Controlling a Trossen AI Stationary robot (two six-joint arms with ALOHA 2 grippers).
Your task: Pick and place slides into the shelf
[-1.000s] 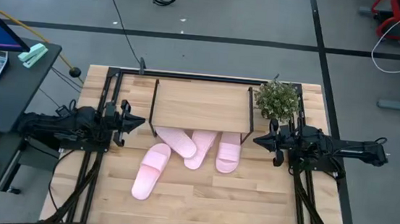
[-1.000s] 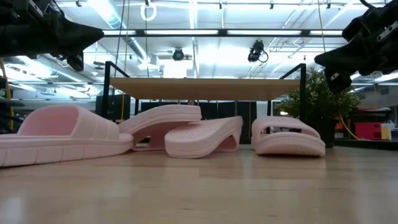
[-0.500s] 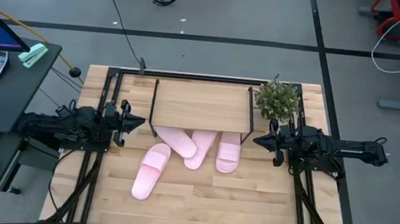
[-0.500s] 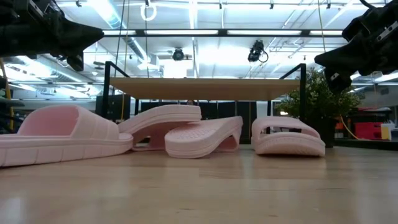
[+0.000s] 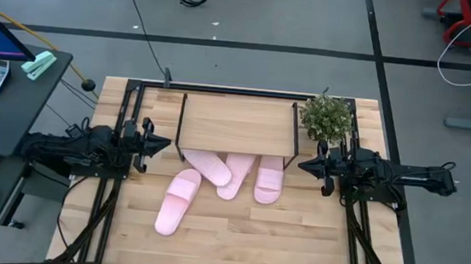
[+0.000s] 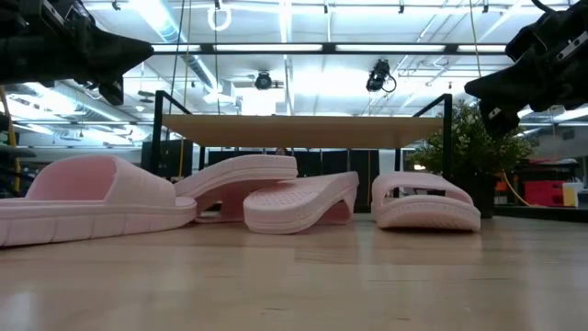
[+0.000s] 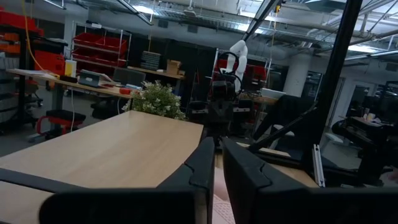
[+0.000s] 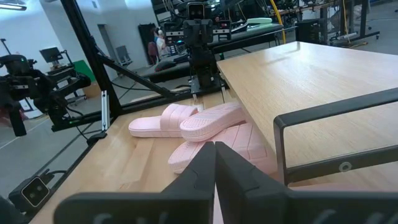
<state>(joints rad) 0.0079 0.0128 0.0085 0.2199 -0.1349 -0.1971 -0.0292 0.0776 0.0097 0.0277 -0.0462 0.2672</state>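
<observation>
The shelf [image 5: 238, 124] stands at the table's far middle, its wood top on thin black legs [image 6: 160, 138]. Three pink slides [image 5: 208, 167] [image 5: 236, 176] [image 5: 269, 179] lie with their far ends under its front edge. In the low view, one [image 6: 241, 173] rests tilted on its neighbour [image 6: 299, 202]. Another slide [image 5: 178, 200] lies flat on the table, nearer and to the left. My left gripper [image 5: 166, 143] hovers shut left of the shelf. My right gripper [image 5: 301, 164] hovers shut to its right. Both are above the table and touch nothing.
A small potted plant [image 5: 327, 116] stands at the shelf's far right corner, close behind my right gripper. Black frame rails [image 5: 126, 114] run along the table's left, right and far sides. Bare wood [image 5: 243, 235] lies between the slides and the near edge.
</observation>
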